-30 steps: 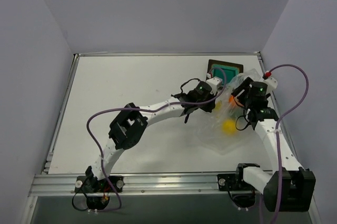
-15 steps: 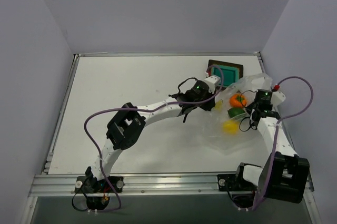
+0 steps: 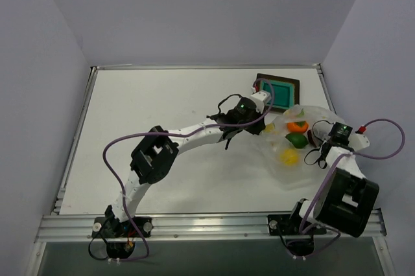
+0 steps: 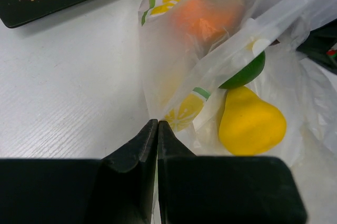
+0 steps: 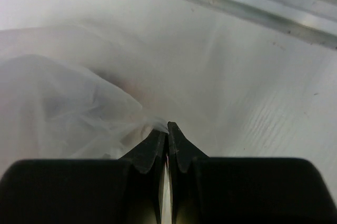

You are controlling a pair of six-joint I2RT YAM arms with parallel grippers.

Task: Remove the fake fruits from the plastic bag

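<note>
**Now both claws pinch the bag, fruits inside**

Right, here is how I read it from my end. The plastic bag (image 3: 312,115) lies on the tabletop (image 3: 168,114) against the right edge, toward the far right corner, just nearer to me than the dark tray (image 3: 264,80) with the teal inside.

The left claw (image 4: 157,121) has its fingers pressed together at the bag's left fold, and the film runs right into the tips, so I take it as clamped on the bag. The right claw (image 5: 167,125) is likewise closed, with a wisp of film drawn to a point between its fingers, at the bag's side by the right edge.

I judge the two opposed pinches are there to pull the bag's mouth open, so that the fruits can be reached.

In the bag I see the orange fruit (image 4: 205,13) farthest, the green fruit (image 4: 245,74) touching the yellow fruit (image 4: 251,121) nearest. The dark red one lies just right of the green one. All of them sit in the bag, so nothing is out yet.

My worry is slippage: the film is thin, and a pull could tear it or roll a fruit toward the right edge.
</note>
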